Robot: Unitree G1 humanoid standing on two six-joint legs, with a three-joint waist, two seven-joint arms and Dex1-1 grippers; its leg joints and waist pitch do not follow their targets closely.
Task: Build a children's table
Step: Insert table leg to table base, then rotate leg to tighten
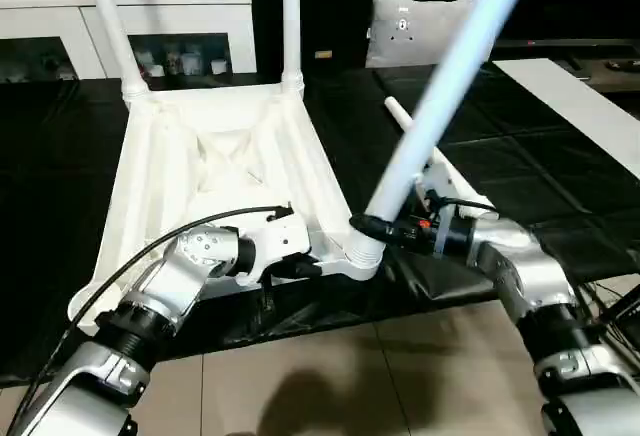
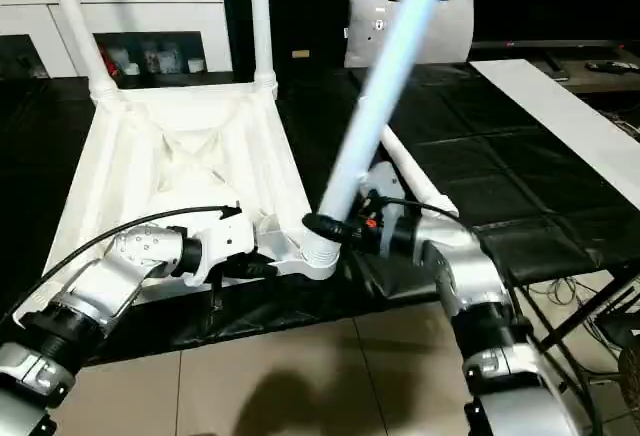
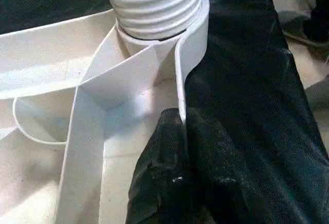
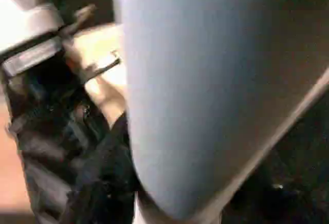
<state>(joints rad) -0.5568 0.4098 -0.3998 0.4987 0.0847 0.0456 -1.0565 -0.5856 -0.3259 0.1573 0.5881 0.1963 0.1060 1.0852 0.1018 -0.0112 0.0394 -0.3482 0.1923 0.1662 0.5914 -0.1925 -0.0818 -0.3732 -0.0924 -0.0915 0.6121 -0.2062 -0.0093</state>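
Silver forearms frame the upturned table top [image 1: 215, 171] on the black mat covering a raised table. Left fingers [image 3: 169, 183] pinch its near rim shut; right fingers [image 1: 372, 224], half open, clasp leg 3 [image 1: 440, 86], leaning rightward from the near-right socket [image 1: 358, 254].

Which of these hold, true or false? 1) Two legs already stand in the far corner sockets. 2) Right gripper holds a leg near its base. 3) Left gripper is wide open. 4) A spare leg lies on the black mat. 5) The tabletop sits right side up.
1) True: two white tapered plastic legs stand in the far sockets.
2) True: right gripper clasps the third leg at the near socket.
3) False: left gripper is shut, pinching the rim of the white ribbed plastic tabletop.
4) True: fourth leg lies on the black mat.
5) False: it lies upside down, ribs showing.
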